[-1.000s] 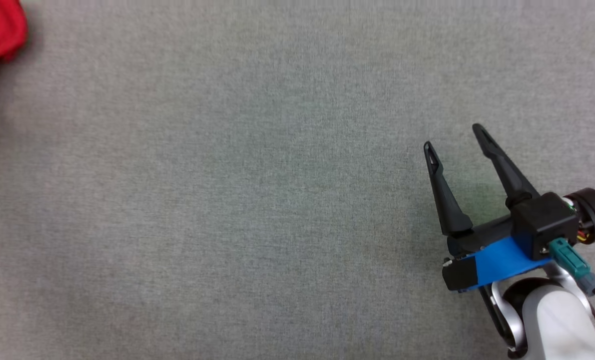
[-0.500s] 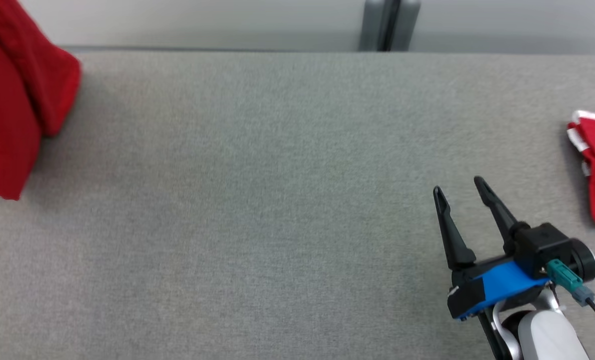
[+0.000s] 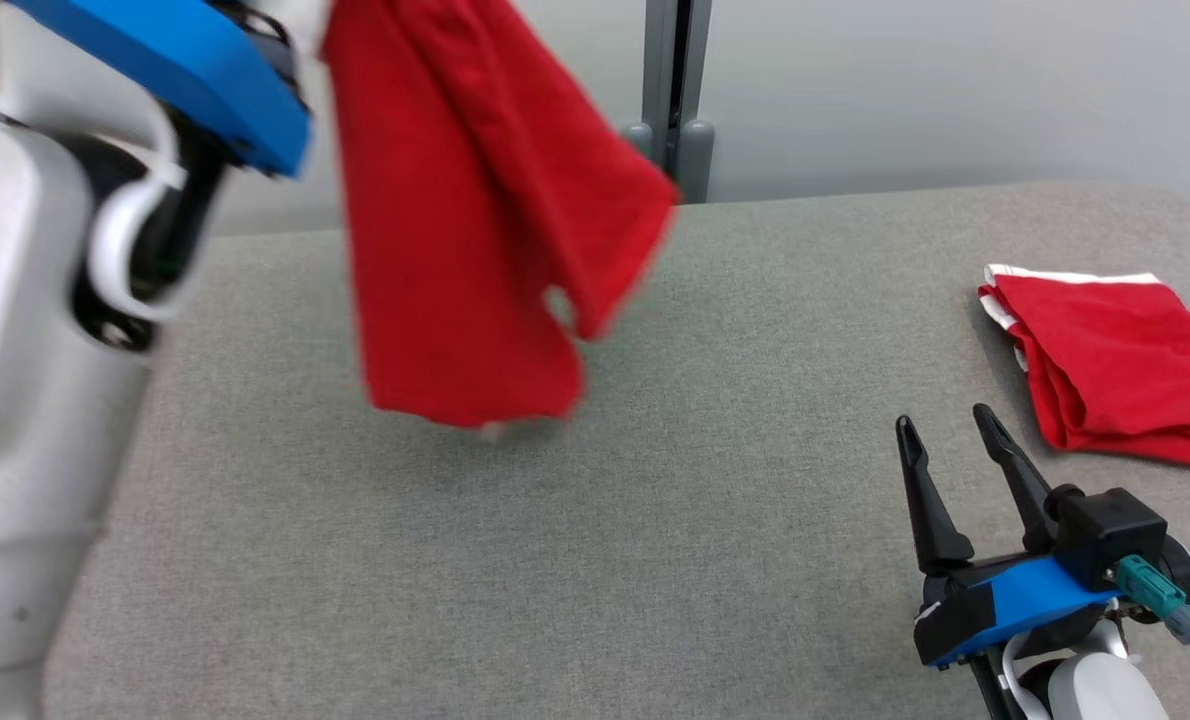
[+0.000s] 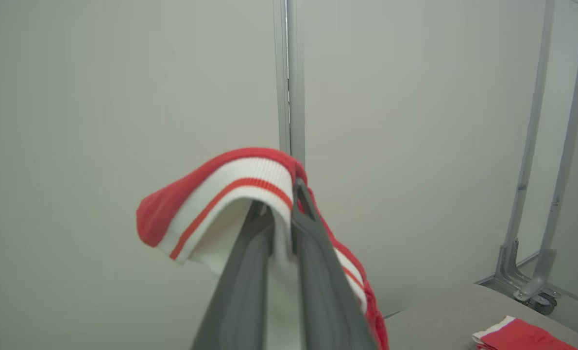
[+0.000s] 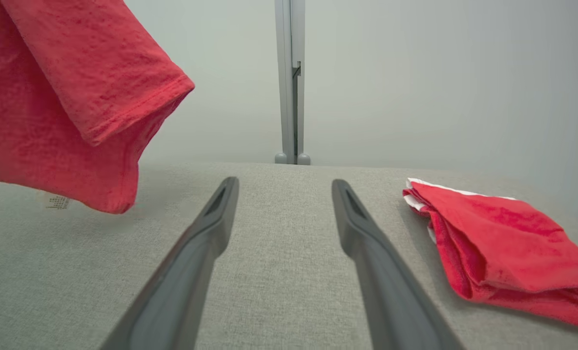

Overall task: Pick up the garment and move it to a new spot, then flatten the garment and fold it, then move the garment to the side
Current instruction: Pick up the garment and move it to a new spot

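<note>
The garment [image 3: 455, 230], a red shirt with a white, red-striped collar [image 4: 230, 189], hangs in the air over the left half of the grey table [image 3: 655, 560]. Its lower hem hovers just above the cloth surface. My left gripper [image 4: 281, 209] is shut on the collar, high up near the wall. Its blue wrist mount [image 3: 175, 60] sits at the head view's upper left. My right gripper [image 3: 943, 420] rests low at the front right, open with nothing between its fingers [image 5: 211, 223], well to the right of the hanging garment [image 5: 60, 97].
A second red garment with white trim [image 3: 1115, 360] lies folded at the table's right end, just right of my right gripper [image 5: 284, 183]. A grey post [image 3: 670, 90] stands against the pale wall behind the table's far edge. My left forearm [image 3: 25, 400] fills the left side.
The head camera has tilted up, bringing the table's far edge and the wall into view. My left arm has carried the hanging garment rightward over the table. The right gripper stays open.
</note>
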Available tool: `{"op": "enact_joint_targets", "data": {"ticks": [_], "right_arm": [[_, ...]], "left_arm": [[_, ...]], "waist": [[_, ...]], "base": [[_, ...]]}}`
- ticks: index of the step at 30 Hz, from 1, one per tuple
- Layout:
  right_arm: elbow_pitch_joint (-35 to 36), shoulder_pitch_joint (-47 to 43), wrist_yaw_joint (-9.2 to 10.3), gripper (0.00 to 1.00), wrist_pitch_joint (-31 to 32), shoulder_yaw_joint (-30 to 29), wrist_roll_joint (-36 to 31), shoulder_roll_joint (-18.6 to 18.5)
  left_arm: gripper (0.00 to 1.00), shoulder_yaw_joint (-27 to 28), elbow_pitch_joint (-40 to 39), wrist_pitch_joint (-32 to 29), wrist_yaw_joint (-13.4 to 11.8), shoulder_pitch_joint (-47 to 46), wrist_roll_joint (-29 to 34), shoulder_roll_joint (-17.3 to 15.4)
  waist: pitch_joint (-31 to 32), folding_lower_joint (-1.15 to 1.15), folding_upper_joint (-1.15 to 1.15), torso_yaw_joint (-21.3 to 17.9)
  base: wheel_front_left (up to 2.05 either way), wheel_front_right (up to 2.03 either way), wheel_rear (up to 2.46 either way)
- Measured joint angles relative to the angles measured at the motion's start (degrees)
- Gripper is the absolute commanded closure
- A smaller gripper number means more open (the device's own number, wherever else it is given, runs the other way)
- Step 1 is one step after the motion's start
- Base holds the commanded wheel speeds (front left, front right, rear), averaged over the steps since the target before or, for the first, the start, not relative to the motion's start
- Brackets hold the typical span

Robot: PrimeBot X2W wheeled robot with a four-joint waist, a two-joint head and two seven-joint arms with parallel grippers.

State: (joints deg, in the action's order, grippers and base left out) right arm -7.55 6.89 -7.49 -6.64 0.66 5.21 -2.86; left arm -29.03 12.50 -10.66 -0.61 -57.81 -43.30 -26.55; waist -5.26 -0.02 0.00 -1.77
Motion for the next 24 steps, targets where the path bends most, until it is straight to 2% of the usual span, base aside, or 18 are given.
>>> {"op": "enact_joint_targets", "data": {"ticks": [4, 7, 12, 18, 19, 20, 21, 22, 24], "right_arm": [[-0.9, 0.3, 0.0, 0.0, -0.9, -0.6, 0.5, 0.0], [-2.0, 1.0, 0.0, 0.0, -1.5, -0.2, 1.0, 0.0], [-3.2, 2.4, 0.0, 0.0, -2.4, 0.3, 1.4, 0.0], [-4.7, 3.5, 0.0, 0.0, -3.2, -0.3, 1.3, 0.0], [-4.9, 3.6, 0.0, 0.0, -3.3, -0.3, 1.2, 0.0], [-5.1, 3.6, 0.0, 0.0, -3.5, -0.5, 1.1, 0.0], [-5.3, 3.7, 0.0, 0.0, -3.6, -0.6, 1.1, 0.0], [-5.6, 3.7, 0.0, 0.0, -3.7, -0.7, 1.0, 0.0], [-6.0, 3.8, 0.0, 0.0, -3.8, -0.7, 1.0, 0.0]], "left_arm": [[1.0, -1.3, -3.9, -0.6, -4.2, 6.8, -1.5, 3.0], [1.0, -1.7, -3.4, 1.9, -5.9, 14.3, -2.6, 4.1], [1.0, -1.4, 5.2, 8.9, -7.0, 24.7, -3.0, 4.4], [1.0, 0.1, 18.2, 15.3, -6.4, 29.4, -4.3, 6.1], [0.97, 0.4, 19.7, 16.1, -6.2, 29.6, -4.7, 6.5], [0.67, 0.4, 20.9, 16.7, -5.7, 29.6, -4.8, 6.9], [0.27, 0.4, 22.1, 17.4, -5.3, 29.6, -4.9, 7.3], [0.0, 0.4, 23.0, 18.0, -4.8, 29.6, -5.1, 7.6], [0.0, 0.4, 24.4, 19.2, -3.8, 29.6, -5.2, 8.4]], "waist": [[-1.3, 0.01, 0.0, -0.3], [-2.4, 0.01, 0.0, -0.7], [-4.6, 0.02, 0.0, -1.6], [-6.4, 0.02, 0.0, -1.6], [-6.6, 0.02, 0.0, -1.6], [-6.7, 0.02, 0.0, -1.5], [-6.7, 0.02, 0.0, -1.3], [-6.7, 0.02, 0.0, -1.2], [-6.6, 0.02, 0.0, -0.8]], "base": [[0.0, 0.0, 0.0], [0.0, 0.0, 0.0], [0.0, 0.0, 0.0], [0.0, 0.0, 0.0], [0.0, 0.0, 0.0], [0.0, 0.0, 0.0], [0.0, 0.0, 0.0], [0.0, 0.0, 0.0], [0.0, 0.0, 0.0]]}}
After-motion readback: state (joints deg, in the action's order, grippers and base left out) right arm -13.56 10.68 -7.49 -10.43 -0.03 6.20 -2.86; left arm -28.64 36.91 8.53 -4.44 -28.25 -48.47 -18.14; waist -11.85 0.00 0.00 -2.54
